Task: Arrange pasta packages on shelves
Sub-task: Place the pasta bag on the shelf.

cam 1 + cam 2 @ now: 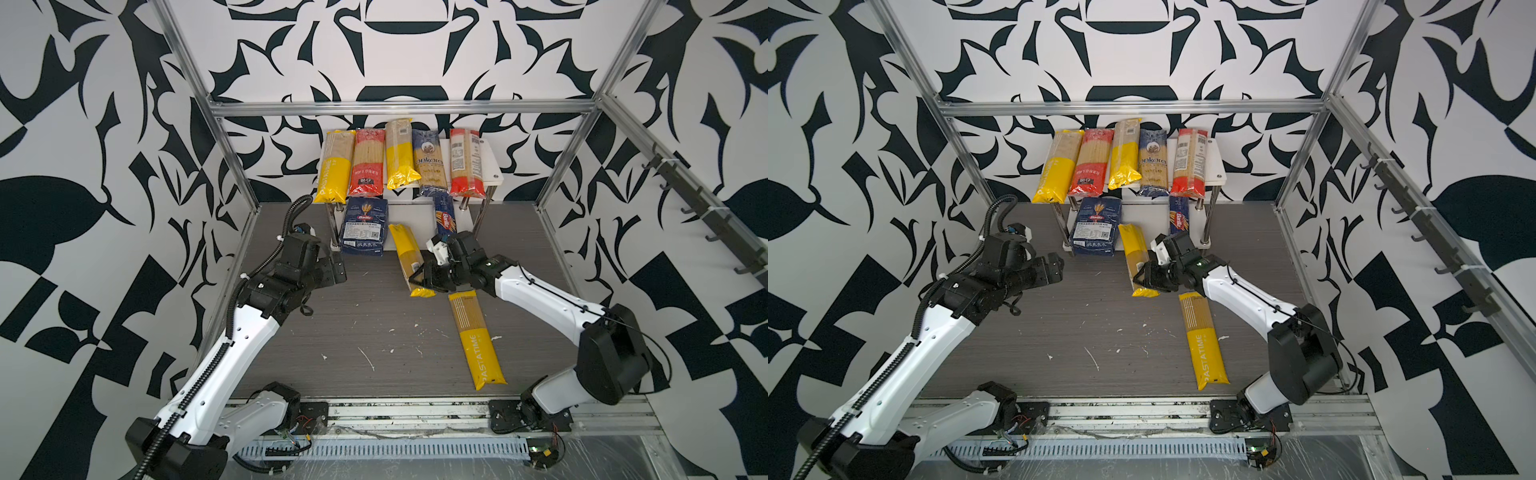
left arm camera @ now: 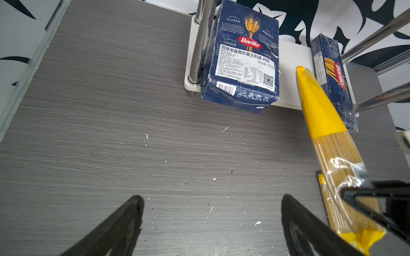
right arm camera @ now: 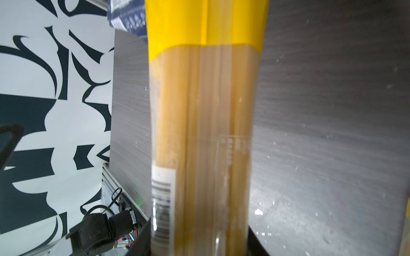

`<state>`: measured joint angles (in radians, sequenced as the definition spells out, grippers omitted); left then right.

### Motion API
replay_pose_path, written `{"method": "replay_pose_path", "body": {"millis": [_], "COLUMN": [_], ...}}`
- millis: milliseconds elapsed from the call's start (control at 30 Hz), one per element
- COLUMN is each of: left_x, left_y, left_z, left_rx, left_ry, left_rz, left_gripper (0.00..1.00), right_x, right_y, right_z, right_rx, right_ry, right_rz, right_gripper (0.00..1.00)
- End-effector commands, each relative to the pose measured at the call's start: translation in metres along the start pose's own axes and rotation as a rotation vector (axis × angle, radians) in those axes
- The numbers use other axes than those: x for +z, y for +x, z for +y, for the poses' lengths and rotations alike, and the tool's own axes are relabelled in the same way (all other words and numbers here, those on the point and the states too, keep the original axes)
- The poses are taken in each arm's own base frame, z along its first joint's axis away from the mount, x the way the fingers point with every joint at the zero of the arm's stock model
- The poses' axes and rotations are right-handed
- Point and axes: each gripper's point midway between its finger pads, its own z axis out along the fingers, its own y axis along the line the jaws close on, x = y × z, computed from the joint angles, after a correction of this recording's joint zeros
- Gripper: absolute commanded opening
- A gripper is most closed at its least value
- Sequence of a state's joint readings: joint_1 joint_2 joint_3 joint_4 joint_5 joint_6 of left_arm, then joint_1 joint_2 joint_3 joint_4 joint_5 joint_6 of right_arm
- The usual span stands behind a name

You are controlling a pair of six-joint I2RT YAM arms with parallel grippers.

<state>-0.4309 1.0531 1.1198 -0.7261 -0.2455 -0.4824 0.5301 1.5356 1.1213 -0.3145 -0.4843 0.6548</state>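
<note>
Right pincer (image 1: 420, 279): clenched on a yellow spaghetti bag (image 1: 404, 245).
Bag's far end: over the lower board of the shelves (image 1: 492, 166), between wide Barilla pack (image 1: 363, 226) and slim Barilla box (image 1: 444, 214).
Left pincer (image 2: 211, 199): released, above bare surface (image 1: 353, 324).
Top board: five bags (image 1: 430, 162).
Surface: second yellow bag (image 1: 478, 340).

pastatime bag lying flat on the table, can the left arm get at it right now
Probably, at a stretch. The left gripper is open and empty, and bare table lies between it and the PASTATIME bag; only the right arm crowds its far end.
</note>
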Motion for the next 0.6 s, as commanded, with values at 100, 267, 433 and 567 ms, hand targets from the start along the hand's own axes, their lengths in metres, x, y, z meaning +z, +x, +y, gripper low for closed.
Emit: {"method": "replay_pose_path", "body": {"millis": [100, 267, 433, 567], "left_x": [-0.011, -0.008, -0.006, -0.005], "left_y": [-0.016, -0.022, -0.028, -0.032], "left_z": [0.004, 0.004, 0.002, 0.004], "left_rx": [-0.01, -0.009, -0.001, 0.0], "left_ry": [-0.025, -0.025, -0.026, -0.032], "left_rz": [-0.045, -0.044, -0.043, -0.047], "left_gripper": [0.99, 0.99, 0.99, 0.99], "right_x": [-0.027, -0.018, -0.006, 0.002], "right_y": [-0.084, -0.115, -0.144, -0.165], "right_z": [0.06, 0.05, 0.045, 0.04], "right_rx": [-0.205, -0.195, -0.184, -0.167], "right_ry": [-0.174, -0.174, -0.187, -0.206], "right_rz": [-0.226, -0.253, -0.273, -0.293], "right_gripper": [0.0, 0.0, 0.0, 0.0]}}
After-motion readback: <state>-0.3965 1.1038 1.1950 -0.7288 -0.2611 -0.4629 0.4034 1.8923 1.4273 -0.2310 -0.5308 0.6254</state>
